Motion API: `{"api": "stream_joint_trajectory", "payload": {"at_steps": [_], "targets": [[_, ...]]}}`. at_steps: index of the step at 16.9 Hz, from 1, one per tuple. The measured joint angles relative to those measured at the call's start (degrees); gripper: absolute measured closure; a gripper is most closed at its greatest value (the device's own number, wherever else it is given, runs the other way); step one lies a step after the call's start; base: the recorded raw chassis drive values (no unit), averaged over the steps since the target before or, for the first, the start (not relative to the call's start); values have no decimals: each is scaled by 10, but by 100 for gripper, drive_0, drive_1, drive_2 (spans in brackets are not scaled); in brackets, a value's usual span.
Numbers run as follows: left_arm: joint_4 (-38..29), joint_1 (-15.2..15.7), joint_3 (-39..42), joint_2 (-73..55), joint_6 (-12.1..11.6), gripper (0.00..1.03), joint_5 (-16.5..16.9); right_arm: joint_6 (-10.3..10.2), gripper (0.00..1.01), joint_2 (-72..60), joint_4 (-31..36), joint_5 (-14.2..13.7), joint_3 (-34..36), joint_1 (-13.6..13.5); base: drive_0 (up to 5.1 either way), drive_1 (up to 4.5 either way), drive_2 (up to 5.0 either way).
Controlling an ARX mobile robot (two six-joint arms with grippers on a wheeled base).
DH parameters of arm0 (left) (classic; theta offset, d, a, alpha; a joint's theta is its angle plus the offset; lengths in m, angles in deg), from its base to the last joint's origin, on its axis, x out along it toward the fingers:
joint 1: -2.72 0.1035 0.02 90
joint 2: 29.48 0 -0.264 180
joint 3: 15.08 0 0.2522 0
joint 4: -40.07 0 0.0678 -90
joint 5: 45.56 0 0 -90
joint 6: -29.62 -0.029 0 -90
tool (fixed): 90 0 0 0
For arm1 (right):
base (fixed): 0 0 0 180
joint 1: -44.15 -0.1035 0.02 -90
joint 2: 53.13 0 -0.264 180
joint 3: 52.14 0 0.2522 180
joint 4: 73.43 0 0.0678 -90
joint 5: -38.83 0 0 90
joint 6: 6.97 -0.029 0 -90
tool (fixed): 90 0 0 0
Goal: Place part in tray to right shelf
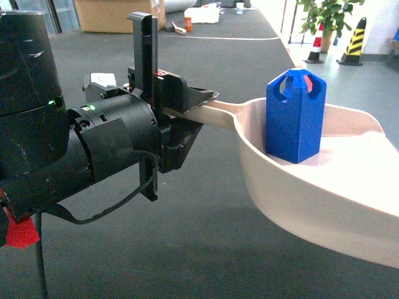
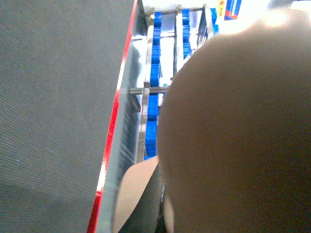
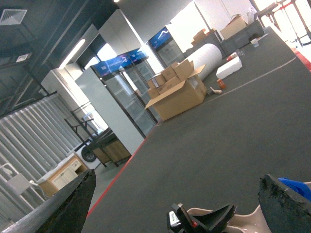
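1. Above the dark grey carpet (image 1: 206,249), we hold the pale beige plastic dustpan-shaped tray (image 1: 299,199) level by its long flat handle, our left gripper (image 1: 187,112) clamped on that handle.
2. Inside the tray, near its rear wall, the small bright-blue boxy plastic part (image 1: 295,118) stands upright and untouched by any jaw.
3. Our right gripper (image 3: 180,194) hangs apart from the load with its 2 dark pads (image 3: 284,204) spread wide, holding nothing.
4. We judge this the carrying step: the part is loaded, the delivery not yet made.
5. Past the tray, the left wrist view shows a steel rack with blue crates (image 2: 153,104); whether it is the right shelf we cannot tell.
6. Next we need a steady, level carry so the part does not topple.
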Motion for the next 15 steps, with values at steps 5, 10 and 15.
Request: {"api": "stream_joint_trajectory", "payload": {"at_steps": [5, 10, 15], "targets": [[-3, 0, 0, 0, 1, 87, 1, 0, 3, 0, 0, 0, 0, 0, 494, -246, -246], [-1, 0, 0, 0, 1, 87, 2, 0, 3, 0, 0, 0, 0, 0, 500, -241, -241], [-1, 0, 0, 0, 1, 87, 0, 0, 3, 0, 0, 0, 0, 0, 502, -239, -239]]}}
